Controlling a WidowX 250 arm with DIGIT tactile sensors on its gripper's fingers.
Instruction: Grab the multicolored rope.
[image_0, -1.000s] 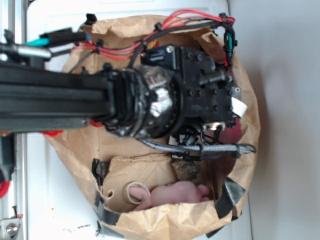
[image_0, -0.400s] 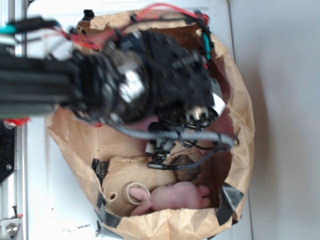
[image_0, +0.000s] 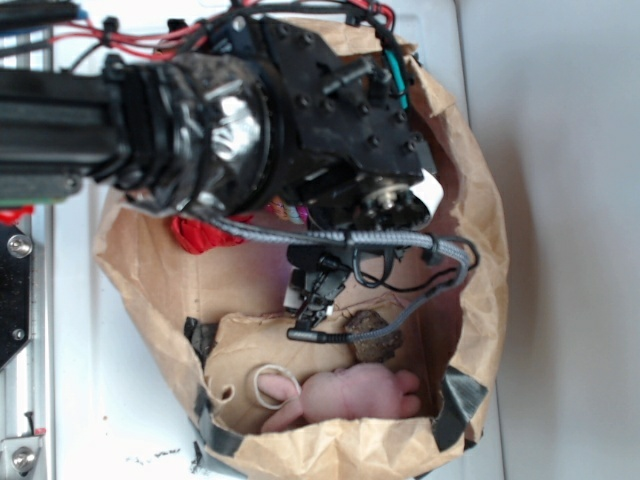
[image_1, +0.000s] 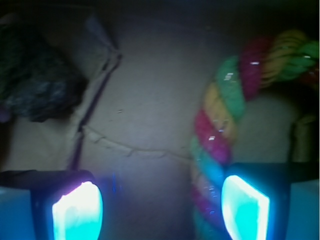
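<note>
Gripper (image_1: 161, 207): jaws spread wide, glowing cyan pads at the lower corners of the wrist view, nothing held between them.
Multicolored rope (image_1: 220, 125): curves down the right side of the wrist view, its lower stretch just beside the right pad's inner edge (whether it touches is unclear).
Paper bag (image_0: 480, 200): brown, open-topped, with the arm reaching into it in the exterior view.
Red fabric ball (image_0: 195, 232): peeks from under the arm.
Pink toy (image_0: 355, 392): lies low in the bag.
Dark lump (image_0: 372, 334): just above the pink toy.
Beige string loop (image_0: 275, 385): beside the pink toy.
</note>
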